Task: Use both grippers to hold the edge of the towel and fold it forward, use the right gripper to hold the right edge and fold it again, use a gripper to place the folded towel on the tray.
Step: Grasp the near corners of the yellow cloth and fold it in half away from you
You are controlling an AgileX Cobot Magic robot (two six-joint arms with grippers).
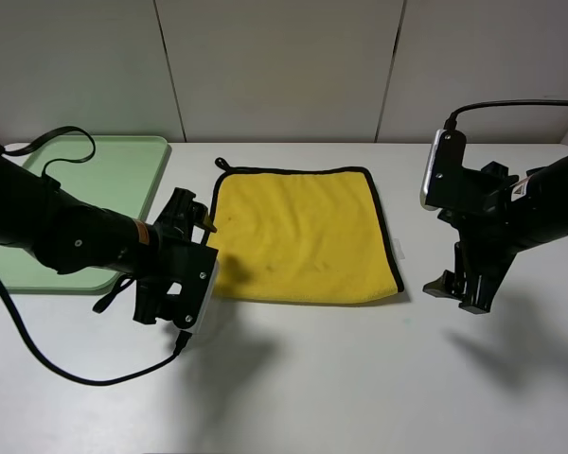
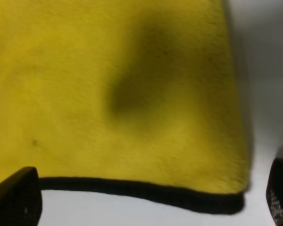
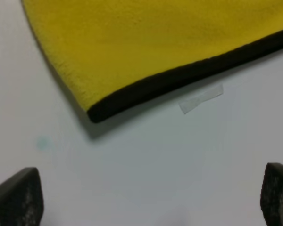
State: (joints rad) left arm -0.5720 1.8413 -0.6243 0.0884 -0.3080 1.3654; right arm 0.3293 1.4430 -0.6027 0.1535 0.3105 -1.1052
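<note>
1. Two grippers, one towel, one tray, all over a single white table (image 1: 360, 388).
2. One towel (image 1: 298, 236), yellow, lies flat at the middle of the table. It is clear of the tray (image 1: 123, 156), which sits at the far left with its green floor bare.
3. One small black loop (image 1: 221, 163) sticks out from the towel's far-left corner and points away toward the back wall.
4. The edge of the towel (image 1: 293, 170) runs black along the far side and down both the left and right sides. The near side shows plain yellow.
5. From the high camera the towel looks a touch wider side to side than front to back, so its long axis runs left to right, square to the table.
6. The left gripper (image 1: 194, 213) comes in low from the left on the arm with one orange ring (image 1: 142, 234), its claw aimed toward the towel's left border. The jaws stand wide apart with nothing clamped. In the wrist view one fingertip (image 2: 16, 197) sits near the black strip, but I cannot tell whether it touches.
7. The right gripper (image 1: 457, 293) hangs off to the right of the towel's near-right corner with its claw pointing down at bare table. The jaws are spread wide and hold nothing, and both fingertips show over white tabletop.
8. One small white strip (image 3: 201, 99) lies on the table just beside the towel's black right edge.
</note>
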